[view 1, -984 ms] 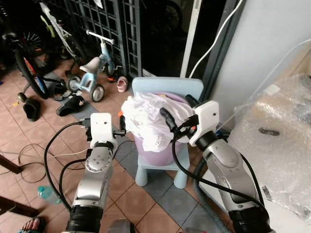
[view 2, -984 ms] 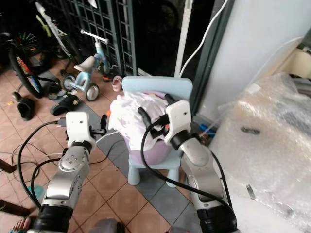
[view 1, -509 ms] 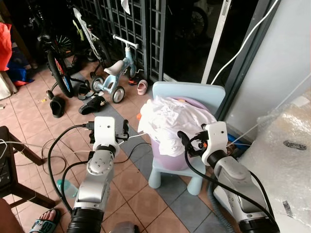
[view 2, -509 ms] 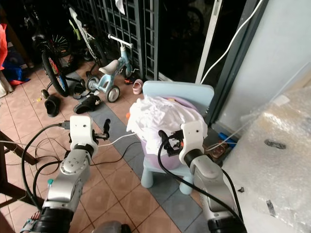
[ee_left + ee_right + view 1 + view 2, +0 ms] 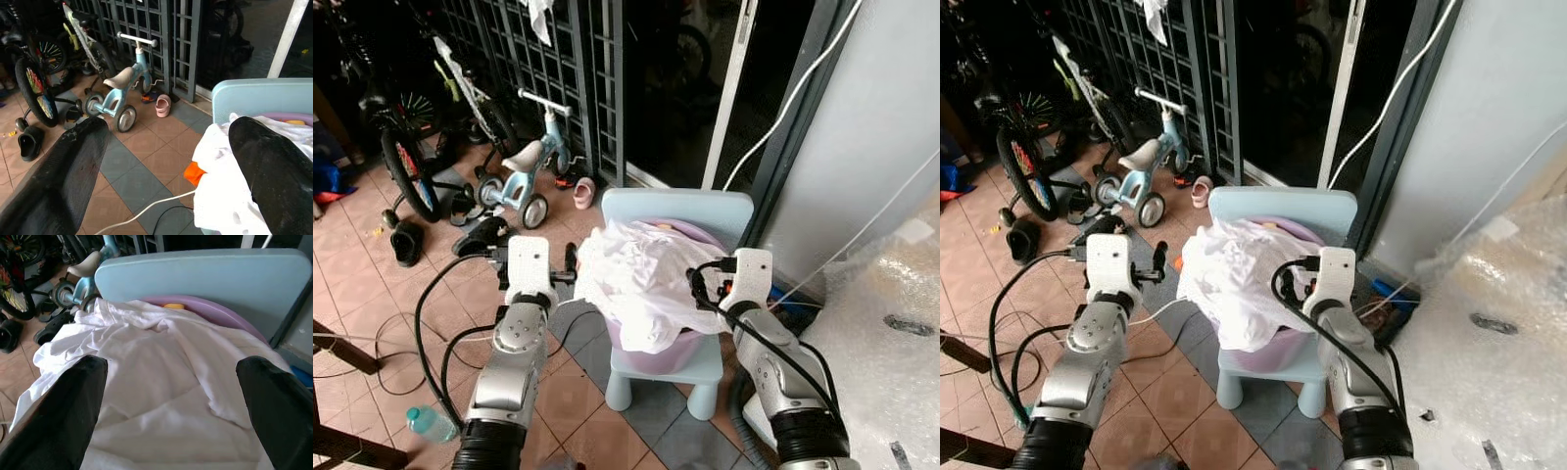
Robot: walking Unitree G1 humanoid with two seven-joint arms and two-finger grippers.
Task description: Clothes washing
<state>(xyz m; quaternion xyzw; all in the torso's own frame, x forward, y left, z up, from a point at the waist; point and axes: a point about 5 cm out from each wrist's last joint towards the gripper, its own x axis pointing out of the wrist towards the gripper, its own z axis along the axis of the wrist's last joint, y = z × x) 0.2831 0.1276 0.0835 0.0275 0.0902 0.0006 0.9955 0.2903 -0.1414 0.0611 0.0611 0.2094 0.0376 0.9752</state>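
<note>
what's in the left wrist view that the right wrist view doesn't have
Left wrist view alone: a pink shoe, a white cable, an orange cloth and the whole blue balance bike, framed by the open left gripper.

Right wrist view alone: the open right gripper just short of the laundry heap.

Both: the white laundry, the purple basket, the blue chair back.

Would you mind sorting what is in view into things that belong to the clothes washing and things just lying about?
For the job:
white clothes
purple basin
left gripper, open
right gripper, open

Lying about:
blue chair
balance bike
bicycle
pink shoe
black sandals
plastic bottle
</note>
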